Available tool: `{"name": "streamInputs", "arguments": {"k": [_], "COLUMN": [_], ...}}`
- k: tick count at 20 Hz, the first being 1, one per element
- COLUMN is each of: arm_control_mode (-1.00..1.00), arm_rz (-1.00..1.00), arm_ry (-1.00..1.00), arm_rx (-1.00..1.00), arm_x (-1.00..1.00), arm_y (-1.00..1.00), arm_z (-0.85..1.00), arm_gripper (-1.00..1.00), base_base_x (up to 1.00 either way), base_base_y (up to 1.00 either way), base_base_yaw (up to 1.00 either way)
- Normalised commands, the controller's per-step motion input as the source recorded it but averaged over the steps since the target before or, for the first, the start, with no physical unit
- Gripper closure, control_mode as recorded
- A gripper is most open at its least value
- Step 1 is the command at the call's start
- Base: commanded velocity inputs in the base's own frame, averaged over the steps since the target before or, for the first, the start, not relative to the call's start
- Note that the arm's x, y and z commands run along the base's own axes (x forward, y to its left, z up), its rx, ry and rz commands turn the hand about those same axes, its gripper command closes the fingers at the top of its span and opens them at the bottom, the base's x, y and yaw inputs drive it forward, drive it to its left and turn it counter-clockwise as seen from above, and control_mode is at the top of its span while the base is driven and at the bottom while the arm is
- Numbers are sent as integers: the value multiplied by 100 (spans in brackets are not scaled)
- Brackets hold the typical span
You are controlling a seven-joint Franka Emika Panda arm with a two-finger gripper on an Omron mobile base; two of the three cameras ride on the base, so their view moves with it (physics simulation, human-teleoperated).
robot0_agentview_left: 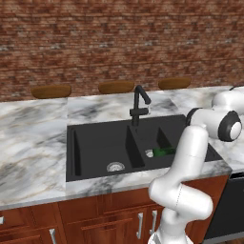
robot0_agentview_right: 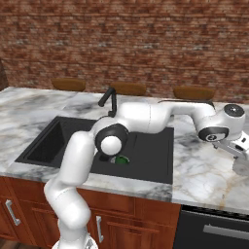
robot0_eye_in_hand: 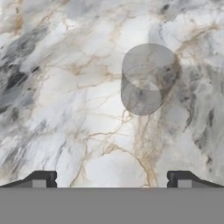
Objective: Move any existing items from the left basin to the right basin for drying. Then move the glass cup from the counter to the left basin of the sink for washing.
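Cup (robot0_eye_in_hand: 148, 79), clear glass, stands on the marble counter (robot0_eye_in_hand: 65, 109), ahead of the gripper (robot0_eye_in_hand: 111, 179) and slightly right of centre, untouched. The jaws are spread wide, holding nothing.

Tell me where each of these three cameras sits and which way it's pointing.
Left base view: behind the arm's left, facing the sink and brick wall; arm rises lower right.
Right base view: behind its right, facing the same sink; arm reaches right over the counter.
Hand view: on the hand, looking down at the glass cup on marble; open gripper at bottom.
Both base views share the green item in the right basin.
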Motion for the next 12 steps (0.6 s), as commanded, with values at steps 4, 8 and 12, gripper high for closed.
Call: {"name": "streamInputs", "arguments": {"k": [4, 8, 12], "arm_control_mode": [-100, -100, -100], "arm_rz": [2, 3, 4], "arm_ry": [0, 0, 0], "arm_rx": [0, 0, 0], "arm_x": [17, 19, 20], "arm_y": [-7, -10, -10], "arm_z": [0, 0, -3], "arm_gripper": [-100, -100, -100], "base_base_x": [0, 0, 0], "base_base_y": [0, 0, 0], "base_base_yaw": [0, 0, 0]}}
